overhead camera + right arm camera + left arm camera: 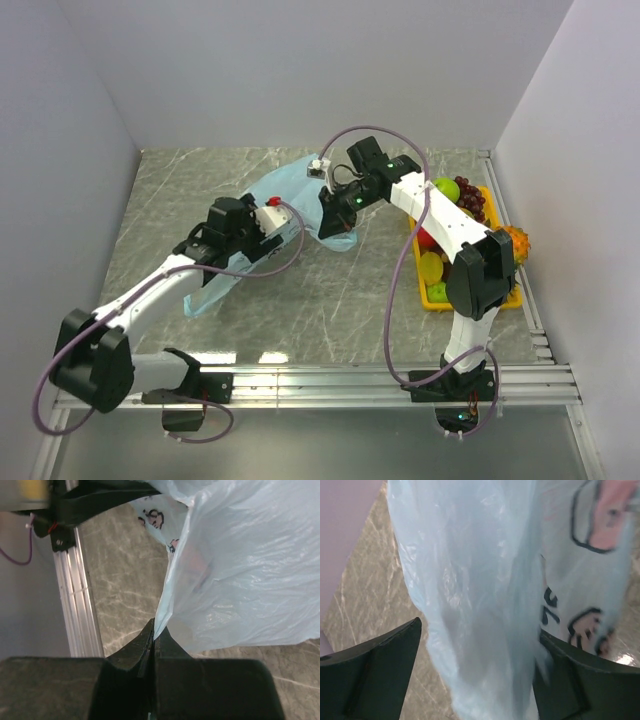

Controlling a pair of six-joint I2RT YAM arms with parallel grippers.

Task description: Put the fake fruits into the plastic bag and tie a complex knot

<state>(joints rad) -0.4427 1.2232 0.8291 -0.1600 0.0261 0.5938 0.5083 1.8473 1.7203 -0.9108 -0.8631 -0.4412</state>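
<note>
The light-blue plastic bag [285, 186] hangs crumpled above the marble table between the two arms. My left gripper [275, 232] stands open, and a bunched fold of the plastic bag [485, 590] hangs between its wide-apart fingers [380, 670] without being pinched. My right gripper [336, 232] is shut on an edge of the plastic bag [240, 570], which rises from its fingertips [154, 630]. The fake fruits [458, 215] sit in a yellow tray at the right: a green apple [447, 189], dark grapes [470, 200] and a yellow fruit [430, 267]. No knot is in view.
The yellow tray [440, 303] stands beside the right arm, with an orange spiky fruit [517, 243] at its right rim. White walls enclose the table on three sides. An aluminium rail [330, 382] runs along the near edge and carries both arm bases.
</note>
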